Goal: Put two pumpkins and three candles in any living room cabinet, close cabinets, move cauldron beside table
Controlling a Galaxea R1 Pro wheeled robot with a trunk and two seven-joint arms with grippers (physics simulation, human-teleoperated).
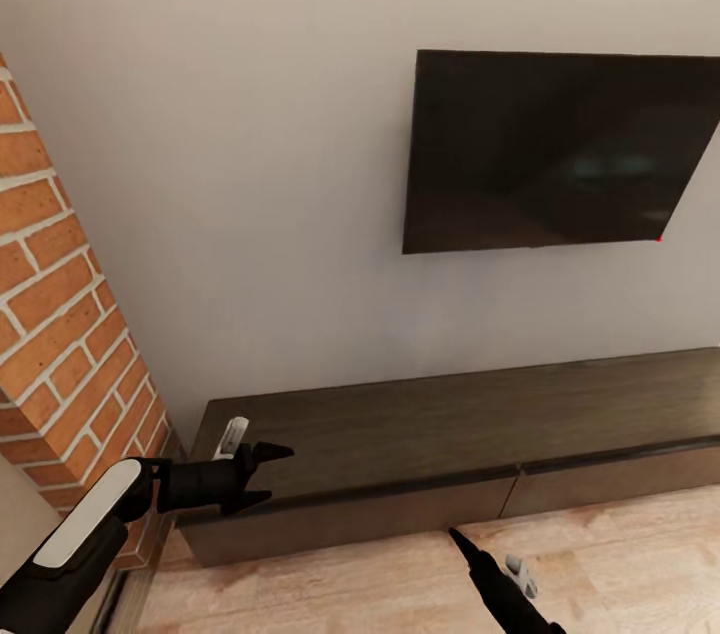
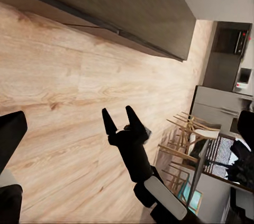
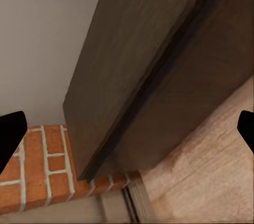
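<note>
Before the cabinet (image 1: pixel 430 454), a long dark unit set under a wall-mounted television (image 1: pixel 550 149), both arms are held empty. The left end effector (image 1: pixel 270 474) is seen released at the cabinet's brick-wall end, just over its front edge; the right end effector (image 1: pixel 462 544) is released too, low before a drawer front. The drawers appear closed, so a clean pull on the top lip would be called for. The dining chairs (image 2: pixel 185 139) are revealed in the left wrist view; the cabinet's corner against the brick wall (image 3: pixel 37 171) is revealed by the right wrist view.
</note>
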